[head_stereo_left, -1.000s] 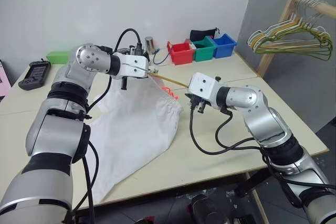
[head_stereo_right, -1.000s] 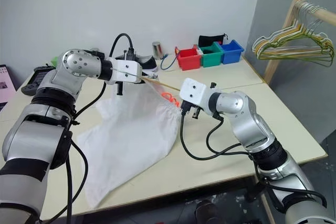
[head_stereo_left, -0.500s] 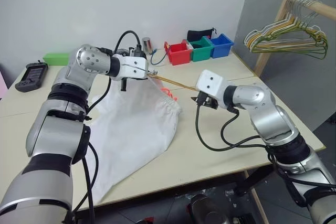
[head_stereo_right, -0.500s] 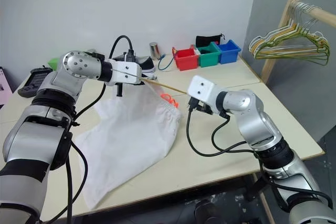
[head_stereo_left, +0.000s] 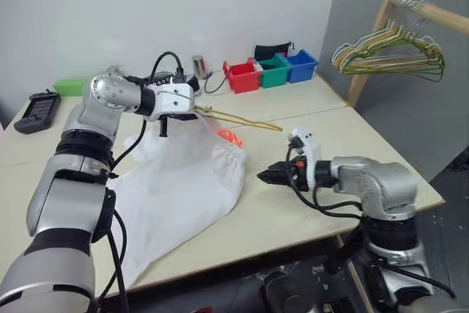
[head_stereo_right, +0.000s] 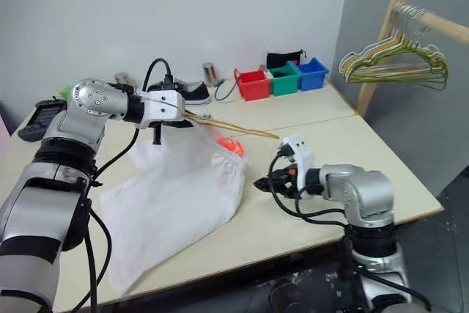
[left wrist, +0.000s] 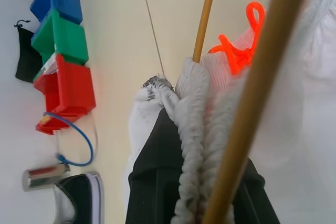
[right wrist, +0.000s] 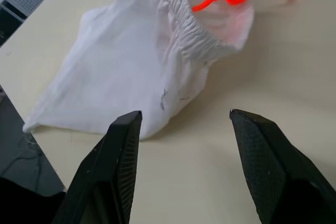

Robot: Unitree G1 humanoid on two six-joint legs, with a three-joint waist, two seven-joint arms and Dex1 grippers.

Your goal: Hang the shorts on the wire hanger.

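Observation:
The white shorts (head_stereo_left: 176, 188) lie spread on the table, with the gathered waistband (left wrist: 191, 145) lifted at the far end. An orange drawstring (head_stereo_left: 229, 138) hangs from the waist. My left gripper (head_stereo_left: 192, 108) is shut on the waistband together with the pale-yellow wire hanger (head_stereo_left: 242, 119), whose long arms reach out to the right above the table. My right gripper (head_stereo_left: 265, 177) hovers low over the table just right of the shorts. It points at the shorts, its fingers (right wrist: 121, 150) open and empty.
Red (head_stereo_left: 242, 77), green (head_stereo_left: 272, 71) and blue (head_stereo_left: 299, 64) bins stand at the table's far edge beside a metal can (head_stereo_left: 198, 66) and a sneaker (head_stereo_right: 187, 94). A bunch of hangers (head_stereo_left: 388, 53) hangs on a wooden rack at the right. A black device (head_stereo_left: 37, 105) lies far left.
My right gripper has left the hanger's far end, dropped to just above the table, rolled over and opened wider. The left gripper keeps its hold, shifted only slightly. The camera has panned right.

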